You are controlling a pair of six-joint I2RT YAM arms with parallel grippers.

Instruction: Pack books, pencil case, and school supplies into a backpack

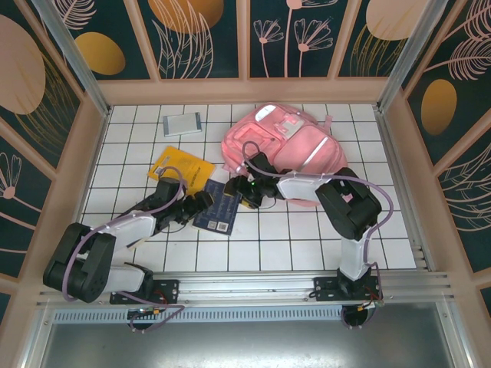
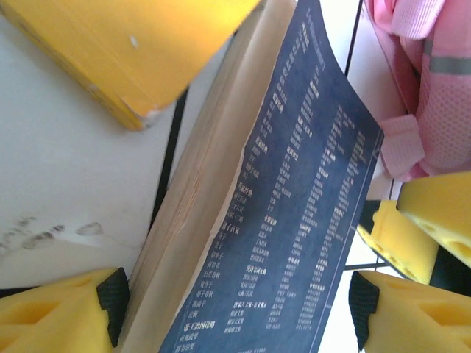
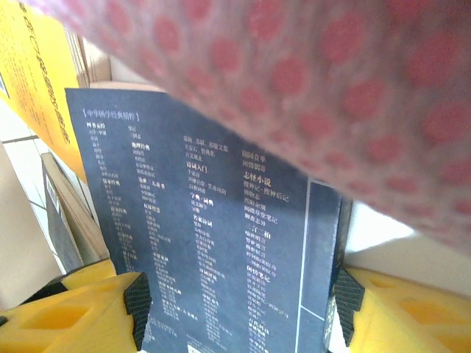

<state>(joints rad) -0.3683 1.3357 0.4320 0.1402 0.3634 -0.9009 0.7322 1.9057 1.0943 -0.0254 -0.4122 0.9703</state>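
The navy book [image 1: 221, 207] lies tilted on the tiles between both grippers, its page block [image 2: 199, 191] showing beside the printed cover [image 3: 221, 220]. My right gripper [image 1: 247, 192] [image 3: 237, 305] is part open astride it, a pad by each side edge. My left gripper [image 1: 201, 205] [image 2: 239, 309] stands open astride the book's other end, with a gap at its right pad [image 2: 364, 309]. The yellow book [image 1: 182, 169] [image 2: 125, 51] lies just left of the navy one. The grey book [image 1: 182, 123] rests at the back left. The pink backpack [image 1: 288, 149] [image 3: 331, 88] lies behind the right gripper. The pencil case and the small supplies are out of view.
The tiled table [image 1: 307, 238] is walled by a wooden frame [image 1: 245, 90] on three sides. Bare tiles stretch along the front and right. The right gripper's yellow fingers [image 2: 434, 220] sit close to the left gripper's right finger. A backpack strap [image 2: 403, 143] hangs near the book's corner.
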